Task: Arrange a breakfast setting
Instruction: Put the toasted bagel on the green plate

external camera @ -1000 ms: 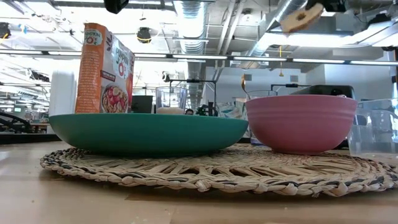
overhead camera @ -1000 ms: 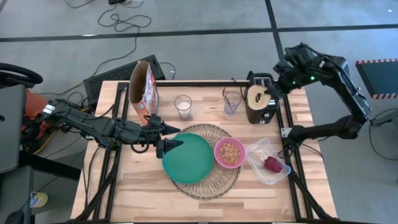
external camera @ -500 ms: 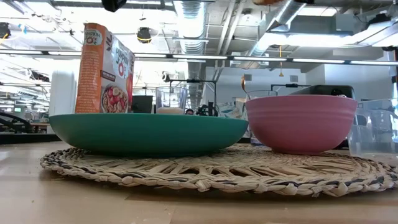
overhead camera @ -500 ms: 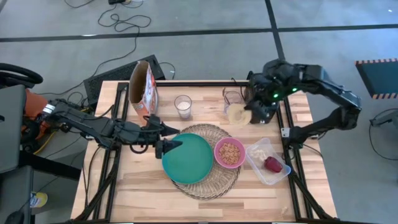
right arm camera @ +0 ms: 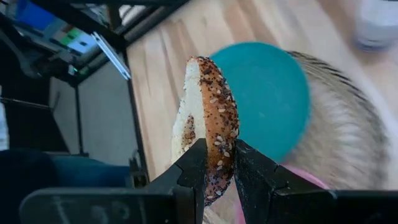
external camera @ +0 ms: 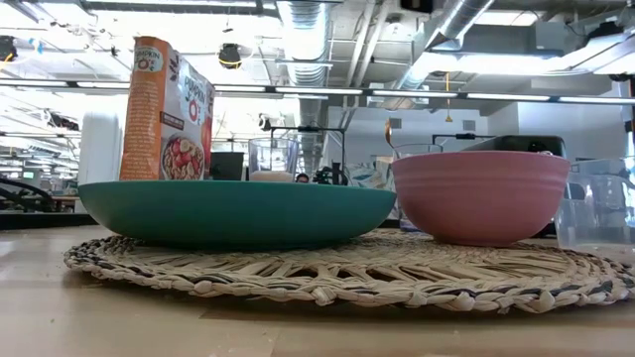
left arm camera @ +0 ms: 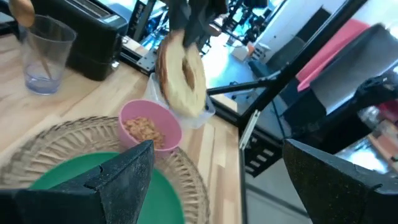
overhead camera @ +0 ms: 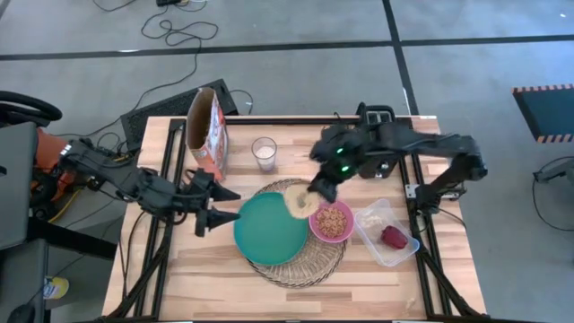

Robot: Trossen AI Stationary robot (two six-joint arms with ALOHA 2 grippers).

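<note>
My right gripper is shut on a seeded bagel above the right rim of the teal plate. The plate and the pink bowl of cereal rest on the round straw mat. My left gripper is open and empty just left of the plate. The orange-white cereal box and a glass of milk stand at the far side. In the left wrist view a second glass holds the gold spoon. The red fruit lies in the clear tub. My right gripper pinches the bagel near its rim between its two fingers, one on the pale face, one on the seeded face. The fingers come slanting down from the table's far right. The bagel hangs on edge below them, clear of plate and bowl.
The black toaster stands at the far right, partly under my right arm. The clear plastic tub lies right of the bowl. Bare wood lies along the table's near edge.
My right gripper has carried the bagel from above the toaster toward the table's left and near side and down, to above the plate's right rim. My left gripper has drawn back a little toward the table's left edge, still open.
</note>
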